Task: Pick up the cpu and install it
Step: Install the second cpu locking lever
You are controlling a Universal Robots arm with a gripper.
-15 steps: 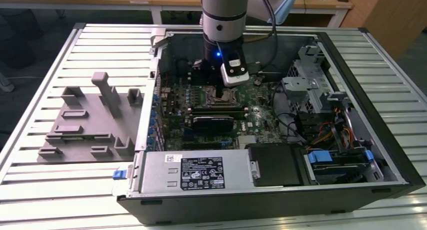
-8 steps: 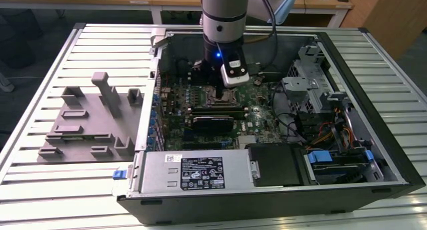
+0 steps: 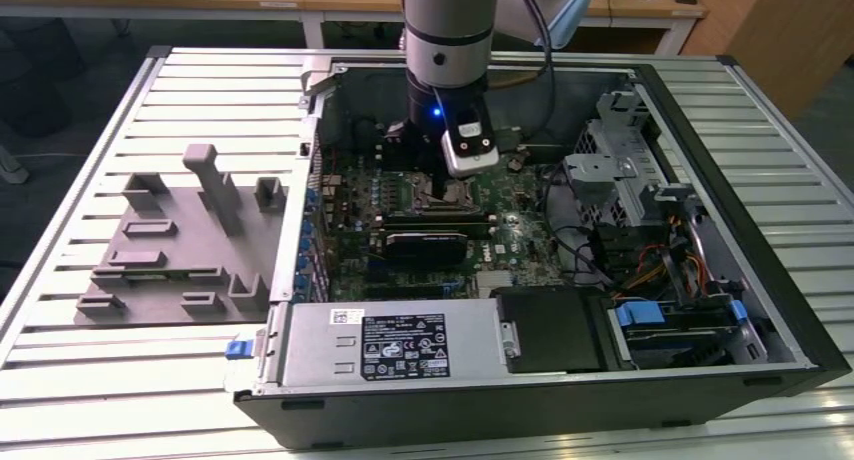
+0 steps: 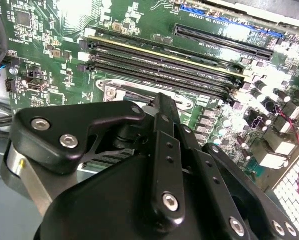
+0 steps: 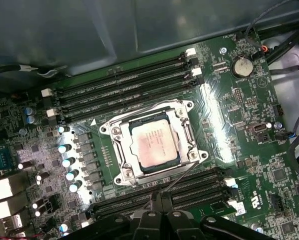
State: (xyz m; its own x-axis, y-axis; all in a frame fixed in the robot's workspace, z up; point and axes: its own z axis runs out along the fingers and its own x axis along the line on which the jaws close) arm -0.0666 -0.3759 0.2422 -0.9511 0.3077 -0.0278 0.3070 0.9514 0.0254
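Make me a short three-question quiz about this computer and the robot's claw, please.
1. True or false: the cpu lies inside the socket on the motherboard.
2. Which does the claw hang over: A) the grey tray, B) the motherboard, C) the power supply?
3. Fill in: the computer case lies with its side ____.

Key: 1 true; 2 B; 3 open.

Exterior view: high, angled down over worktop [image 3: 80,380] and open computer case [image 3: 747,380].
Wrist views: close above motherboard [image 5: 239,110].
Shared: motherboard.
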